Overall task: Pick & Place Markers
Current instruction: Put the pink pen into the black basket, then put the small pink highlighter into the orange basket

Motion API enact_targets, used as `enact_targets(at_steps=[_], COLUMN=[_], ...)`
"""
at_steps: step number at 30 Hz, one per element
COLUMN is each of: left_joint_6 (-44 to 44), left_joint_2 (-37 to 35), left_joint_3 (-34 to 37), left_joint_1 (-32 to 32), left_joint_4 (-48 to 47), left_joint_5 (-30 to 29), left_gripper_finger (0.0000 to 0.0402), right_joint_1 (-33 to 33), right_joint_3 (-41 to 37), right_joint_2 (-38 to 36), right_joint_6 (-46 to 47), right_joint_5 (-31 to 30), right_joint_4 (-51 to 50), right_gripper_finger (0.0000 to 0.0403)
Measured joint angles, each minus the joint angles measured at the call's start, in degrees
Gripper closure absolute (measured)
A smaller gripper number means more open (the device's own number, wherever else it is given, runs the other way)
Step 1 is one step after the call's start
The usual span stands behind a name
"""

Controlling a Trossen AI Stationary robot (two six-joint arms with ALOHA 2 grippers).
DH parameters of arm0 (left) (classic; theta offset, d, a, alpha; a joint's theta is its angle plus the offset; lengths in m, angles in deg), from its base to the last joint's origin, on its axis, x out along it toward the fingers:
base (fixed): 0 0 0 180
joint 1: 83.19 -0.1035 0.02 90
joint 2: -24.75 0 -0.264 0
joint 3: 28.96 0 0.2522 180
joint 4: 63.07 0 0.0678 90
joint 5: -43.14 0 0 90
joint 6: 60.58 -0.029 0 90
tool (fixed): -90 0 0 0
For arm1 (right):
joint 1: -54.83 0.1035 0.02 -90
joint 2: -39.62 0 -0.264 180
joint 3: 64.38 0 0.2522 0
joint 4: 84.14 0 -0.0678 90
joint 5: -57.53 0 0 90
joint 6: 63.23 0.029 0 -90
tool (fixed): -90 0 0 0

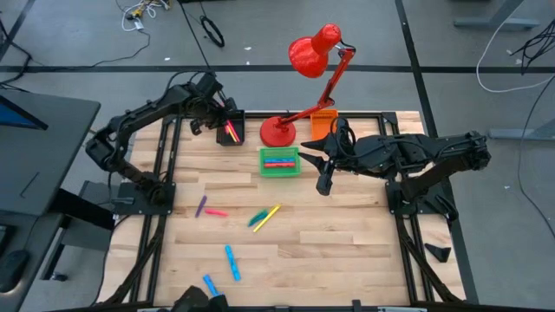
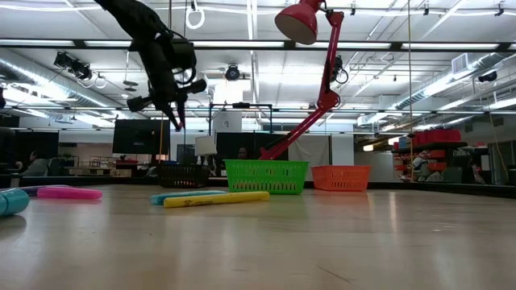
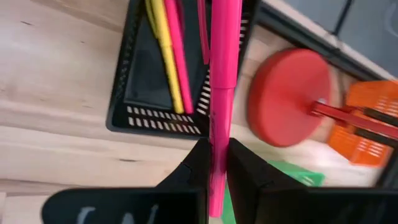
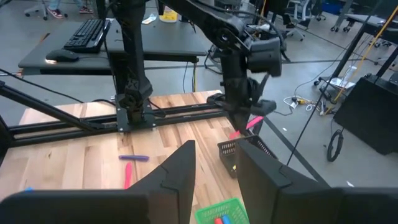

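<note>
While the left gripper (image 3: 214, 163) pinches a slim pink plastic marker (image 3: 222, 74) above the black mesh bin (image 1: 231, 133) at upper left, a skewed release could bounce it off the rim. Right gripper (image 1: 325, 184), half-parted and empty, waits mid-frame.

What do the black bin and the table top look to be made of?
Black bin: probably moulded plastic, matte, given its slotted mesh walls. Table top: looks like wood, butcher-block style, with pale jointed planks, visible grain and a smooth, lightly sealed finish.
</note>
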Motion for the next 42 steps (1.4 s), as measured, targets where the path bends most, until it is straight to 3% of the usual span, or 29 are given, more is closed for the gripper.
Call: enact_targets(at_steps=[21,29,36,42], left_joint_6=[4.59,6.06,6.69,7.07], left_joint_2=[13.7,14.66,14.66,14.66], left_joint_3=[-0.02,-0.02,-0.02,-0.02], left_joint_1=[-0.79,0.01,-0.31,-0.29], left_joint_4=[7.57,7.78,8.73,12.51], left_joint_5=[2.04,-0.21,-0.65,-0.6], left_gripper_finger=[0.0369,0.0369,0.0328,0.032], right_joint_1=[0.01,-0.41,-1.19,-1.22], right_joint_3=[0.0,0.0,0.01,0.0], right_joint_2=[0.0,0.0,0.0,0.0], right_joint_6=[-1.08,-1.42,-1.16,-1.09], right_joint_5=[-0.01,-0.08,-0.13,-0.13], right_joint_4=[-1.44,-1.44,-1.42,-1.4], right_gripper_finger=[0.0286,0.0286,0.0286,0.0286])
